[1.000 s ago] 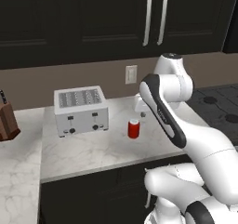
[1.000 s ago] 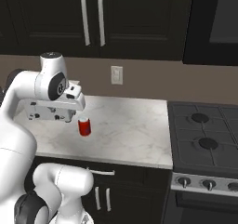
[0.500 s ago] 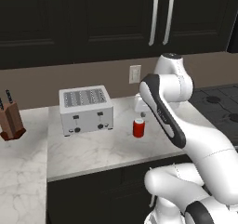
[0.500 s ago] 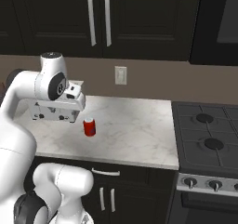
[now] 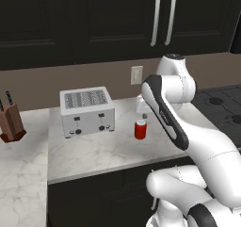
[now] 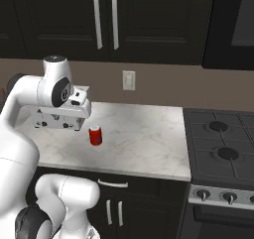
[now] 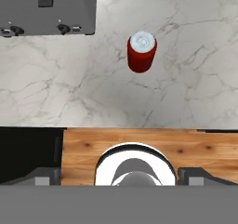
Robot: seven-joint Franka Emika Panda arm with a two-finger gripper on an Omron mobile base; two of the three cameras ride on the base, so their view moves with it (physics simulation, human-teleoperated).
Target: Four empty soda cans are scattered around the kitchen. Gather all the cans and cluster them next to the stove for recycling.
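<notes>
Marble, white with grey veins: a counter (image 6: 144, 139) was recorded, running from the left corner up to the stove.

Stove (image 6: 223, 149): black, with dark grates over round burners and silver knobs along its front; it was set directly against the right end of the counter.

Cabinets (image 5: 117, 23): dark doors with two long silver handles were mounted above the counter, and more dark doors were fitted below it.

Toaster (image 5: 87, 110): silver, four slots on top and dials on the front; it was placed near the back wall, left of the can.

Knife block (image 5: 10, 122): brown wood, with dark handles sticking up; it was stood on the far left counter, well apart from the toaster.

Gripper (image 6: 74, 115): it was held above the counter, just left of the can in the right base view; its jaws were spread wide, with nothing between them.

Soda can (image 5: 140, 129): red with a silver top, upright on the counter between toaster and stove, untouched, and well apart from the stove.

Wall outlet (image 6: 128, 80): a pale plate was fixed to the backsplash.
</notes>
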